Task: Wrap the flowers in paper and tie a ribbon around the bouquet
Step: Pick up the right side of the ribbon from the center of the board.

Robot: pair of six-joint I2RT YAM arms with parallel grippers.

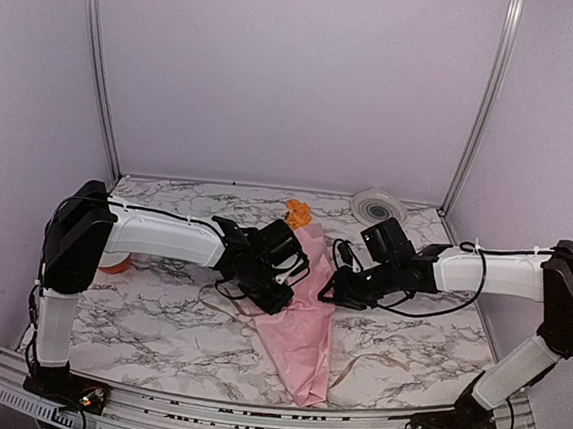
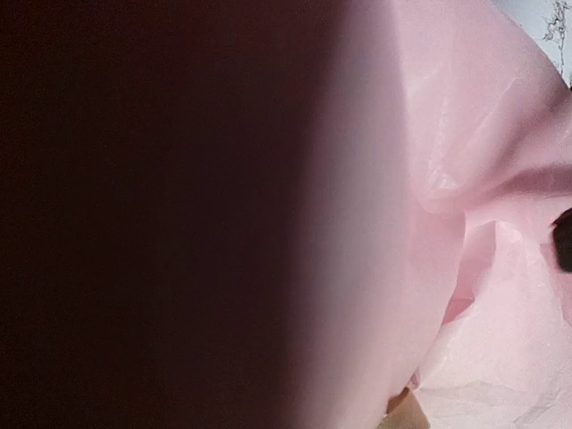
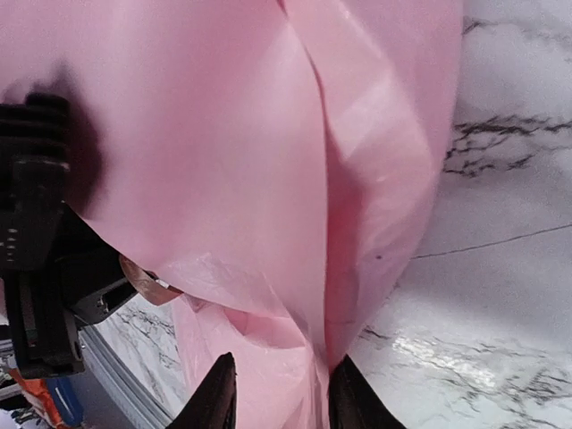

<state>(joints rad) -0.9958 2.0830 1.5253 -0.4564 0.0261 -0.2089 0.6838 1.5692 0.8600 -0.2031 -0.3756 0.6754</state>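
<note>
Straddling paper (image 3: pixel 268 134) — R claw (image 3: pixel 284 375) parted; L claw (image 1: pixel 277 295) shut.

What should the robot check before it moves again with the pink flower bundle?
1. Paper rolled into a bundle: ok; orange bloom pokes out the far end.
2. Left gripper shut: ok; what it pinches, cannot tell.
3. Right gripper fingers apart, paper fold between them: ok.
4. Ribbon tied on: not ok; it lies loose on the table.
5. Pale roses inside: cannot tell, hidden.
</note>
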